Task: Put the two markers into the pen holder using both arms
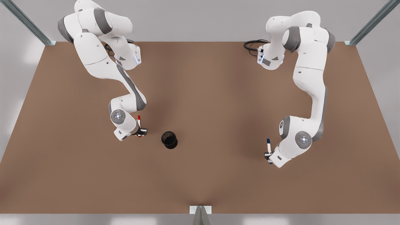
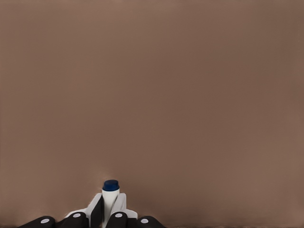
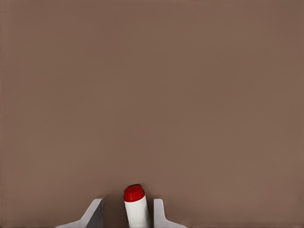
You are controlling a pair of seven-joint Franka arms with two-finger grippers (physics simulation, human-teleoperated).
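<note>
plainly, right gripper (image 1: 141, 131) stood open around the thin red-capped white marker (image 1: 139, 120) beside the small black mesh pen holder (image 1: 169, 139), left gripper (image 1: 268, 155) pinched the blue-capped white marker (image 1: 268, 144) well apart, and either pen, if loosely held, could have tilted and caught the rim.

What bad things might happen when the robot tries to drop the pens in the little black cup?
The pen holder is small and light-looking, so the right gripper, open around the red-capped marker right beside it, might knock it over. The left gripper must carry the blue-capped marker much farther, so it might slip. Both arms meeting at one cup might bump.
</note>
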